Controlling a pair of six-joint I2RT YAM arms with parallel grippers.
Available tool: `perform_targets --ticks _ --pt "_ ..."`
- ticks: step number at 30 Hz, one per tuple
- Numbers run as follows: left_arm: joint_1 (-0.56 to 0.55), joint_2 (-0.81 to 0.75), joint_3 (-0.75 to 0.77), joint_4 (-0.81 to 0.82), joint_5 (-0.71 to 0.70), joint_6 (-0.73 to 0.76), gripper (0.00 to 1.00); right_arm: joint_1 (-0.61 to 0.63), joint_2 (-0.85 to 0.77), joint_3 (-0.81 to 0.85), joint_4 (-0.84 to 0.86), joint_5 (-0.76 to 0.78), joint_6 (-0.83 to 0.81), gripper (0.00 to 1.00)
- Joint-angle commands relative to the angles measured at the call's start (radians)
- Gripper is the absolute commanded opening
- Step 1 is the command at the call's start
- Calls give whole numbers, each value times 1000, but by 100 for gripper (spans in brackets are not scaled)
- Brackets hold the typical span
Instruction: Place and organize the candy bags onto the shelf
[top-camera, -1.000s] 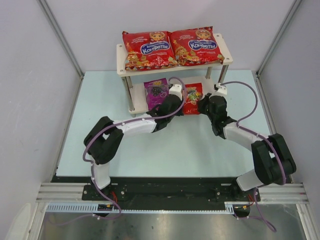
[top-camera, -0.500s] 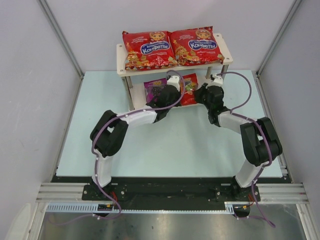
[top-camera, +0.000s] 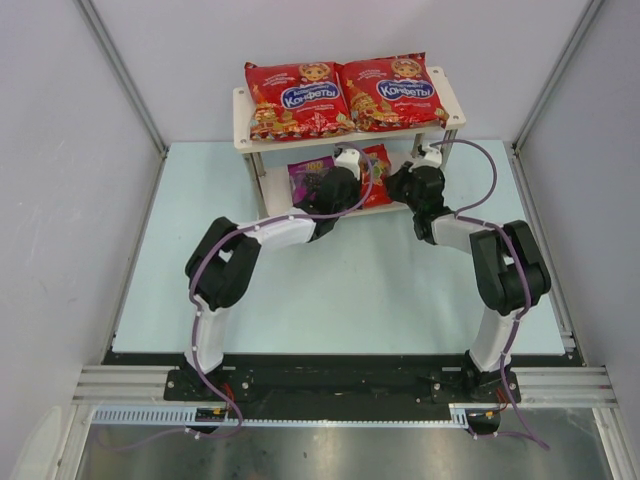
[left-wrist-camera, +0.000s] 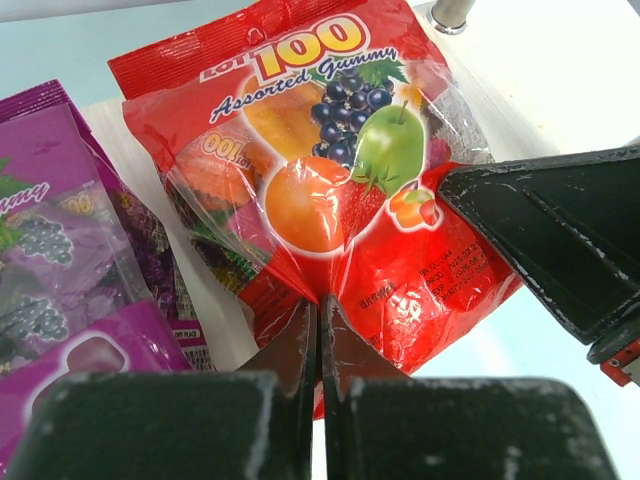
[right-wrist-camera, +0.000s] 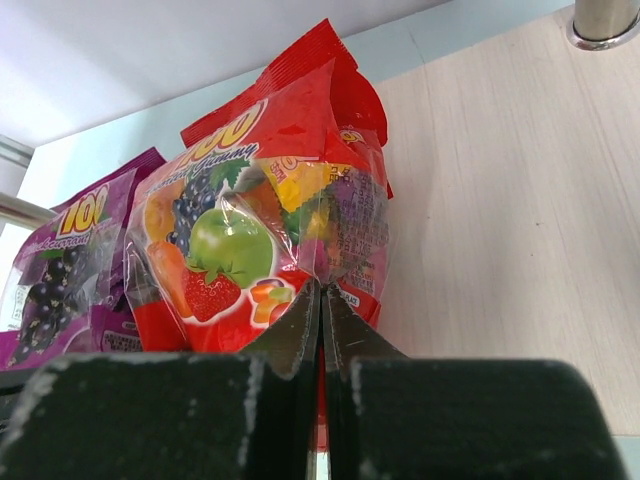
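Observation:
Two large red candy bags (top-camera: 297, 98) (top-camera: 392, 92) lie side by side on the top board of the shelf (top-camera: 241, 118). On the lower board, the small purple bag (top-camera: 306, 172) (left-wrist-camera: 60, 250) (right-wrist-camera: 80, 235) lies to the left of the small red gummy bag (top-camera: 378, 160) (left-wrist-camera: 320, 190) (right-wrist-camera: 250, 230). My left gripper (top-camera: 356, 180) (left-wrist-camera: 320, 305) is shut on the red gummy bag's near edge. My right gripper (top-camera: 393, 186) (right-wrist-camera: 321, 290) is shut on the same bag's right edge. One of its fingers (left-wrist-camera: 560, 240) shows in the left wrist view.
Metal corner posts (right-wrist-camera: 605, 20) (left-wrist-camera: 452, 12) join the shelf's boards. Pale lower board (right-wrist-camera: 500, 200) lies bare to the right of the red gummy bag. The shelf stands at the back of a light blue table (top-camera: 200, 230) walled by white panels.
Both arms have stretched away from their bases toward the shelf, carrying the small red gummy bag deeper onto the lower board beside the purple bag. Both grippers stay shut.

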Motion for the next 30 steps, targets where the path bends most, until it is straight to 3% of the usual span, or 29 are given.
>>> perform_targets --ticks 1,3,4,5,6,9,12,14,23,30 --pt "11 10 80 76 90 -19 0 2 22 60 122 -50 35 0" --pt "12 13 80 76 92 -17 2 -3 33 63 122 -48 41 0" --pt "12 15 80 76 92 -16 6 -6 33 65 121 -43 52 0" --pt "14 12 74 79 105 -13 17 -10 37 65 119 -42 59 1" --pt "15 9 66 85 113 -10 23 -13 37 63 122 -57 63 13" --pt "15 -22 23 131 127 -1 51 -23 36 63 127 -76 66 30" --pt "15 -46 12 128 130 -1 65 -27 20 63 121 -77 66 45" --pt "15 -59 -6 125 126 -7 72 -29 11 63 107 -82 66 47" --pt "-6 -168 -126 154 99 -8 95 -30 -82 10 58 -54 50 53" --pt "-41 -224 -186 151 67 2 100 -33 -162 -56 49 -47 49 57"
